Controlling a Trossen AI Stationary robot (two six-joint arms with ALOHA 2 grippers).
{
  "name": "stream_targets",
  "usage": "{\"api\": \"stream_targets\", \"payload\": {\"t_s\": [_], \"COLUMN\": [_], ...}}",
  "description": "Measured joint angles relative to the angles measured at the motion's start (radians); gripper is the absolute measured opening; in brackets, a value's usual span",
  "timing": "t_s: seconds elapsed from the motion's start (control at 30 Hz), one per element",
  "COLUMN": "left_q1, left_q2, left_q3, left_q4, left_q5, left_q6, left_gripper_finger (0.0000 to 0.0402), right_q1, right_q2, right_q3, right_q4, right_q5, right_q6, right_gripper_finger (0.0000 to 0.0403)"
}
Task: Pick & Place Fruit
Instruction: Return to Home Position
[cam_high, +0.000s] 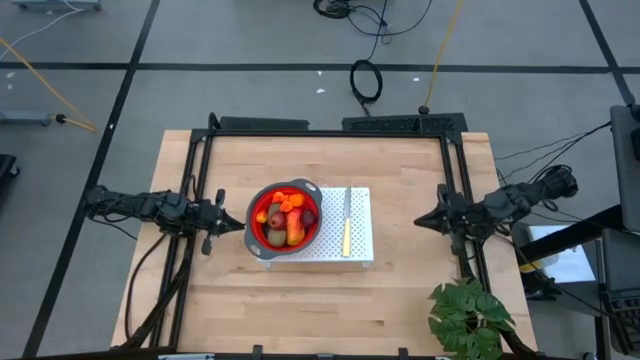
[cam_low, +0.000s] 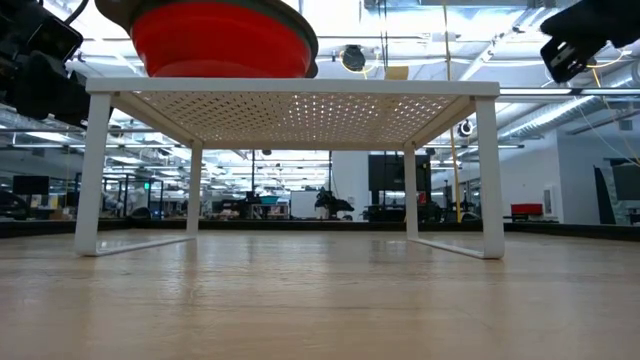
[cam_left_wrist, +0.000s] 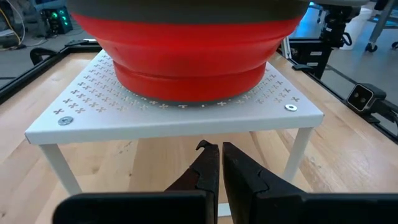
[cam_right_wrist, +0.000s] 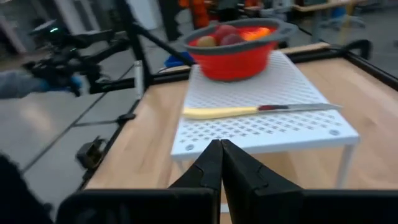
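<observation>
Left gripper (cam_high: 240, 223), right gripper (cam_high: 418, 219) beside white shelf (cam_high: 360, 215) on wooden table (cam_high: 330, 300)

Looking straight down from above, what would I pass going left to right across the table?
left gripper → red bowl holding the fruit → yellow-handled knife → right gripper

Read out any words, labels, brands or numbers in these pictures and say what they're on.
None readable.
No lettering shows on the red strainer bowl, the white shelf, the knife, the left claw or the right claw.
Screens in the room behind, in the low view: too small and blurred to read.
</observation>
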Motion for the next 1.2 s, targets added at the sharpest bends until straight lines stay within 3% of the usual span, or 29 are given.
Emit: {"api": "stream_targets", "payload": {"t_s": [0.1, 0.37, 0.5, 0.77, 1.0, 1.2], "left_q1": [0.0, 0.0, 0.0, 0.0, 0.0, 0.0], "left_q2": [0.0, 0.0, 0.0, 0.0, 0.0, 0.0], "left_q3": [0.0, 0.0, 0.0, 0.0, 0.0, 0.0], "left_q4": [0.0, 0.0, 0.0, 0.0, 0.0, 0.0], "left_q5": [0.0, 0.0, 0.0, 0.002, 0.002, 0.002], "left_q6": [0.0, 0.0, 0.0, -0.004, -0.001, 0.013], "left_gripper_finger": [0.0019, 0.0019, 0.0019, 0.0019, 0.0019, 0.0019], "right_q1": [0.0, 0.0, 0.0, 0.0, -0.009, -0.018], "right_q2": [-0.051, -0.191, -0.231, -0.248, -0.249, -0.249], "right_q3": [-0.004, -0.004, -0.049, -0.211, -0.222, -0.239], "right_q4": [-0.021, -0.094, -0.036, 0.055, 0.053, 0.087], "right_q5": [-0.053, -0.051, -0.088, -0.129, -0.125, -0.134], "right_q6": [-0.046, -0.082, -0.064, -0.088, -0.173, -0.139], "right_gripper_finger": [0.0, 0.0, 0.0, 0.0, 0.0, 0.0]}}
